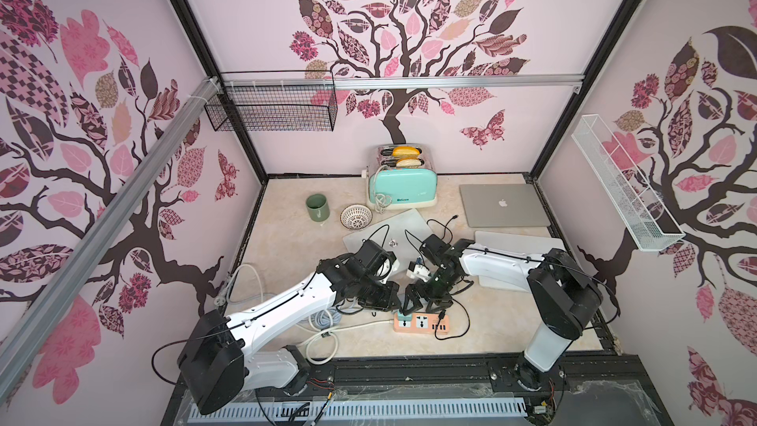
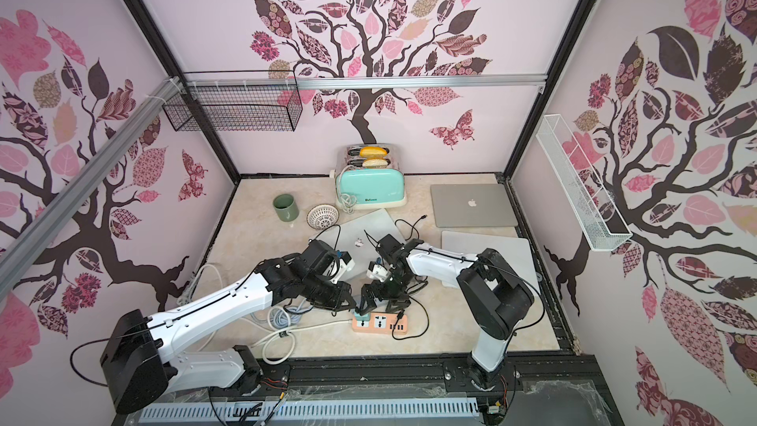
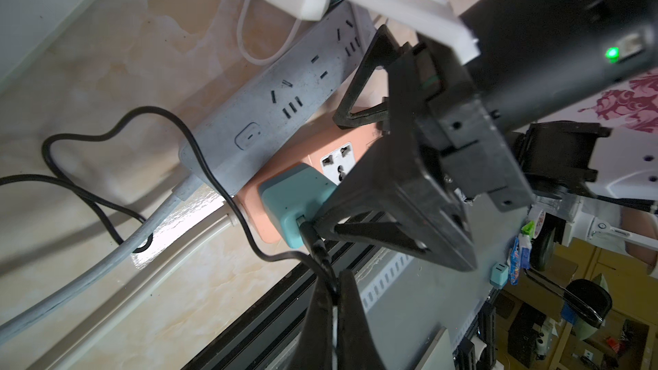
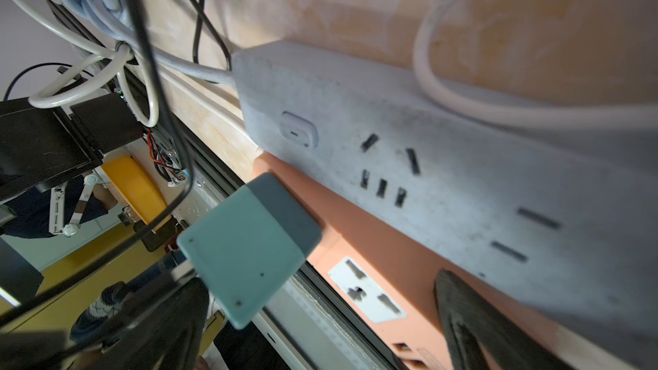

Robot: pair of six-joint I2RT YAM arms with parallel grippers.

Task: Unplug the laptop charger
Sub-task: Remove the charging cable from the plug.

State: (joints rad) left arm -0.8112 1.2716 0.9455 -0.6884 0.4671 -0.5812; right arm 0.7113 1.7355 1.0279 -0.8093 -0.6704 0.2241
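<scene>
The teal laptop charger (image 3: 295, 204) sits plugged into the end socket of a pink power strip (image 3: 306, 147) near the table's front edge, and shows in both top views (image 1: 403, 315) (image 2: 362, 317). Its black cable (image 3: 213, 172) leaves the charger's side. My left gripper (image 3: 336, 281) is shut on that cable just beside the charger. My right gripper (image 4: 317, 318) is open and hovers over the strip. One of its fingers (image 4: 160, 315) is beside the charger (image 4: 249, 247), the other over the strip (image 4: 374, 243). It touches nothing that I can see.
A grey power strip (image 3: 285, 94) lies against the pink one, with white and grey cords (image 1: 323, 321) coiled to the left. Behind stand a mint toaster (image 1: 403, 182), green mug (image 1: 317, 206), white bowl (image 1: 356, 215) and closed silver laptops (image 1: 504, 204) (image 1: 516, 239).
</scene>
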